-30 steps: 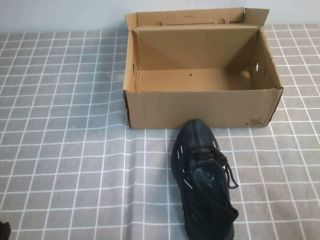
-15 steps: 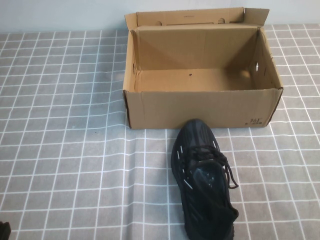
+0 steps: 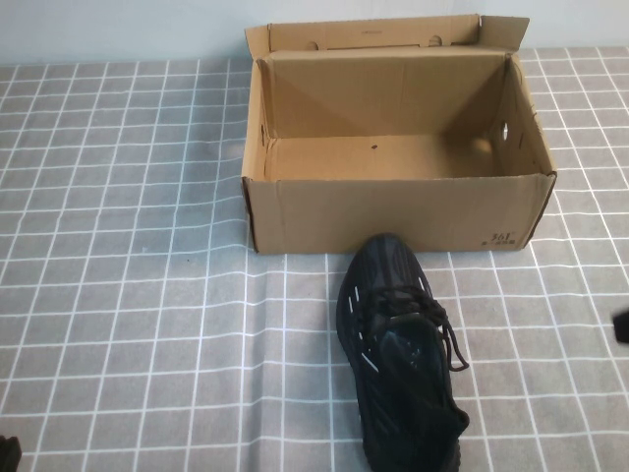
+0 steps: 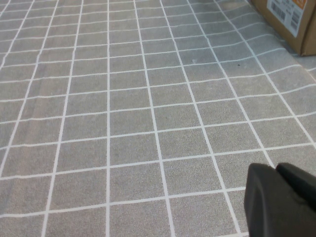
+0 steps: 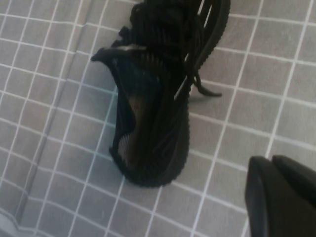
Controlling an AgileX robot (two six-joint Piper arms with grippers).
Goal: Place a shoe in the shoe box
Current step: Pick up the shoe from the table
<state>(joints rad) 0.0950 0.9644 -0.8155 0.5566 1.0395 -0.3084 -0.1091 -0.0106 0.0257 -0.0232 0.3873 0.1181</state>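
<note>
The black knit shoe [image 3: 398, 344] lies on the checked cloth, toe against the front wall of the open brown shoe box [image 3: 393, 211], heel toward me. The box is empty, its flap lid standing up at the back. My right gripper [image 3: 621, 326] just shows at the right edge of the high view, well right of the shoe. In the right wrist view it [image 5: 270, 160] is shut and empty, with the shoe's heel [image 5: 153, 98] in view. My left gripper [image 3: 8, 454] sits at the near left corner. In the left wrist view it [image 4: 275, 169] is shut and empty over bare cloth.
A grey cloth with a white grid [image 3: 128, 295] covers the table. The box's corner with a printed label [image 4: 291, 19] shows far off in the left wrist view. A fold in the cloth [image 3: 251, 285] runs left of the shoe.
My right gripper has come into the high view at the right edge. The shoe, the box and the left gripper have not moved.
</note>
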